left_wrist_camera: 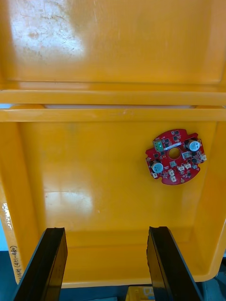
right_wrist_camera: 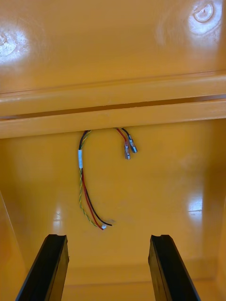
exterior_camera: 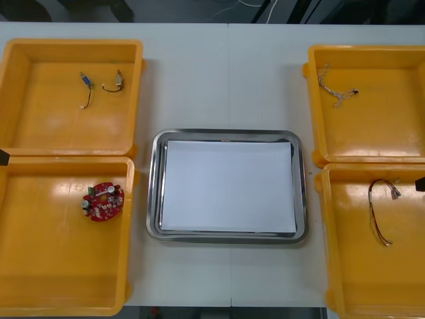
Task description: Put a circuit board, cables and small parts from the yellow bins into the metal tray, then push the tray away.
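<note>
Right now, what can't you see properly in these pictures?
Front view: the small items in the far left bin are too small to identify.
Front view: the tangled cable in the far right bin is too small to tell its colours.
Front view: the near right bin is cut off at the edges.
Wrist views: the bottom edge cuts off the open left gripper and right gripper.

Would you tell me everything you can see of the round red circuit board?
The red circuit board is a flat disc with a notched edge, a central hole, two silvery-blue components, small white connectors and a green part. It lies flat, parts up, on the floor of the near left yellow bin, touching only that. The open left end effector hangs apart from it.
</note>
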Controlling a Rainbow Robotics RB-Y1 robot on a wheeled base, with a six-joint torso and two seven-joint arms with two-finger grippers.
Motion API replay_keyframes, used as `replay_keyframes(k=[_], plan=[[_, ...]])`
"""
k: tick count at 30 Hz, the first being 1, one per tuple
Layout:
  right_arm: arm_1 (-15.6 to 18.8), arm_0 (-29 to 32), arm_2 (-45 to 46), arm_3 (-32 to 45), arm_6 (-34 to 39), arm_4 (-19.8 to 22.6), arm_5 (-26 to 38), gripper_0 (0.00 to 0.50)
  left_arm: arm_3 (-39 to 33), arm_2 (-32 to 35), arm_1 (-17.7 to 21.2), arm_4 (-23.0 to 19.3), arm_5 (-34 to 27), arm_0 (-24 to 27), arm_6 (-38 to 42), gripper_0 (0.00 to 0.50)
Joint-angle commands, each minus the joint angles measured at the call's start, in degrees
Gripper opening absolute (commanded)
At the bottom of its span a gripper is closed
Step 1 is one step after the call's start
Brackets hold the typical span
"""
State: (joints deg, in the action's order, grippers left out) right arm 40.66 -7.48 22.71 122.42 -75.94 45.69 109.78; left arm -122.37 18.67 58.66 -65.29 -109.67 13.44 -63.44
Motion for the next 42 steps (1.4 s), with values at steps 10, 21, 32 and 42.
replay_keyframes(k=[10, 21, 32, 42], plan=[[-0.6, 0.9, -0.4, 0.4, 2.4, 0.4, 0.2, 0.500, -1.4, 1.6, 0.8, 0.5, -0.3, -0.8, -0.4, 0.500], [-0.6, 0.9, -0.4, 0.4, 2.4, 0.4, 0.2, 0.500, -1.4, 1.6, 0.8, 0.5, -0.3, -0.8, -0.4, 0.500], [-0.6, 0.9, -0.4, 0.4, 2.4, 0.4, 0.2, 0.500, -1.4, 1.6, 0.8, 0.5, -0.3, -0.8, -0.4, 0.500], [-0.6, 0.9, -0.4, 0.4, 2.4, 0.4, 0.2, 0.500, -1.4, 1.6, 0.8, 0.5, -0.3, -0.8, -0.4, 0.500]])
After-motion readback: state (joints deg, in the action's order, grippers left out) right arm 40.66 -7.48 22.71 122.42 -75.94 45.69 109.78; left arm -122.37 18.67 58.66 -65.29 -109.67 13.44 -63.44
